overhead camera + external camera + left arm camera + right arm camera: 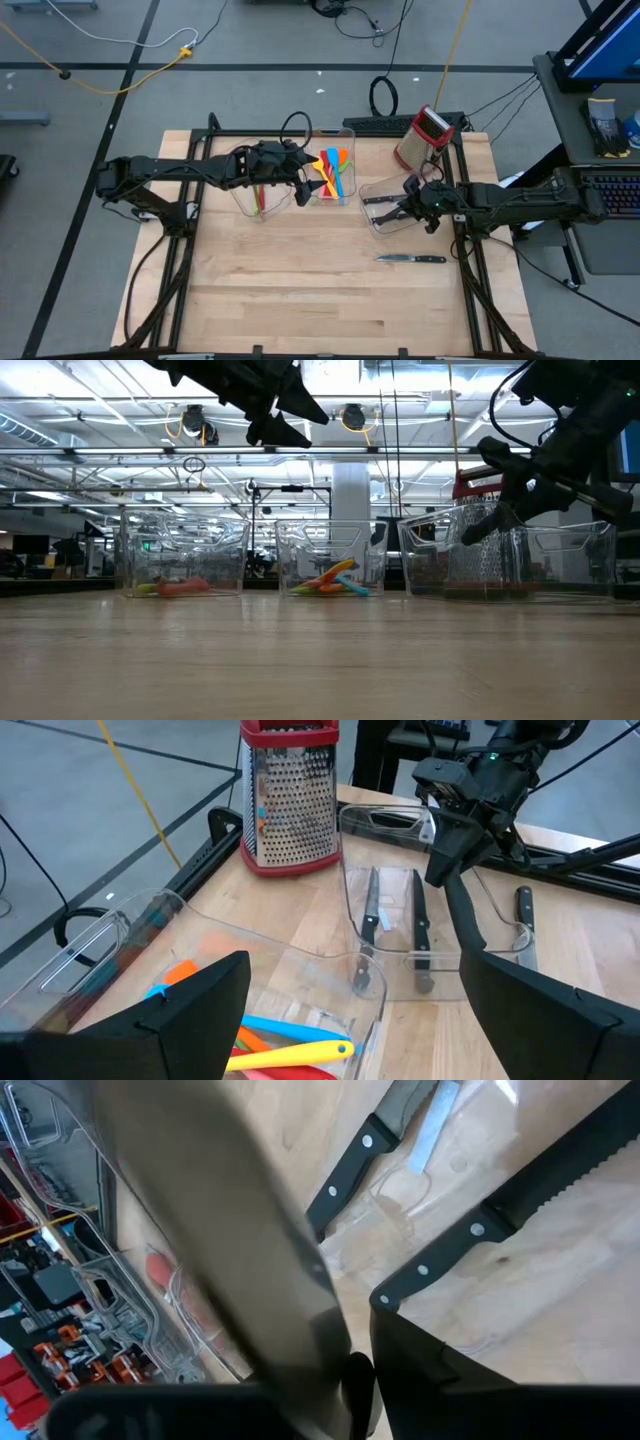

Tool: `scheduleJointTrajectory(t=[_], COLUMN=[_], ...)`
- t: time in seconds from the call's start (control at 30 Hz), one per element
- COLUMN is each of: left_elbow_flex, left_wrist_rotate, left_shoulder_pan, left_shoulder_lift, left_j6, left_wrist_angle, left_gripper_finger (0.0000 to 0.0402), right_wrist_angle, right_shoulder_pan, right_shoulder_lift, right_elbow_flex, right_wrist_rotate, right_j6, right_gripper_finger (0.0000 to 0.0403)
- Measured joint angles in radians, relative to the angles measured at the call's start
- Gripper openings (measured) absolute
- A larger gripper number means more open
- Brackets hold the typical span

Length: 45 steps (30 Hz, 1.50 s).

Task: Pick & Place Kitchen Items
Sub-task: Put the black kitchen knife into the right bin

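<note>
Colourful spatulas and spoons (335, 172) lie in the middle clear bin (347, 135); they also show low (330, 580). My left gripper (303, 190) hovers open above that bin's near-left side, fingers wide apart (355, 965). Red and green utensils (180, 587) rest in the left bin (243, 205). My right gripper (400, 210) is over the right bin (375, 190), shut on a knife. Two black-handled knives (370, 915) (420, 925) lie flat on that bin's floor. Another knife (410, 258) lies on the table nearer me. My right gripper (452, 850) holds a knife by one end; the fingers (430, 1370) hide the exact spot. Its long part (465, 915) slants down below the fingers into the right bin. In the right wrist view it runs forward from the fingers as a blurred grey band (230, 1230).
A red-topped metal box grater (425, 135) stands just beyond the right bin, close to the right arm. The three bins sit in a row across the table's far half. The wooden table top (300, 290) nearer me holds only the single knife.
</note>
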<state>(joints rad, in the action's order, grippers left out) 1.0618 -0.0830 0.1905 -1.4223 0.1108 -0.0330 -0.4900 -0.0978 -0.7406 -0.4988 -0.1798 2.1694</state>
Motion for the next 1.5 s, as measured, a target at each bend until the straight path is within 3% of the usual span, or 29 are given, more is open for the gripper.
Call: scheduleJointTrajectory(t=[0.57, 1.03, 1.5], left_elbow_flex=[0.000, 0.000, 0.000], left_wrist_rotate=[0.015, 0.067, 0.085], left_shoulder_pan=[0.000, 0.000, -0.003], left_shoulder_lift=[0.000, 0.000, 0.000], left_j6=[0.002, -0.004, -0.004], left_wrist_angle=[0.000, -0.002, -0.039], left_gripper_finger=[0.0365, 0.0365, 0.0365], right_wrist_angle=[0.000, -0.016, 0.002], right_shoulder_pan=[0.000, 0.000, 0.000], right_shoulder_lift=[0.000, -0.009, 0.107], right_elbow_flex=[0.000, 0.000, 0.000], right_wrist_rotate=[-0.002, -0.002, -0.002], right_j6=[-0.044, -0.063, -0.228], right_gripper_finger=[0.0061, 0.0165, 0.0154])
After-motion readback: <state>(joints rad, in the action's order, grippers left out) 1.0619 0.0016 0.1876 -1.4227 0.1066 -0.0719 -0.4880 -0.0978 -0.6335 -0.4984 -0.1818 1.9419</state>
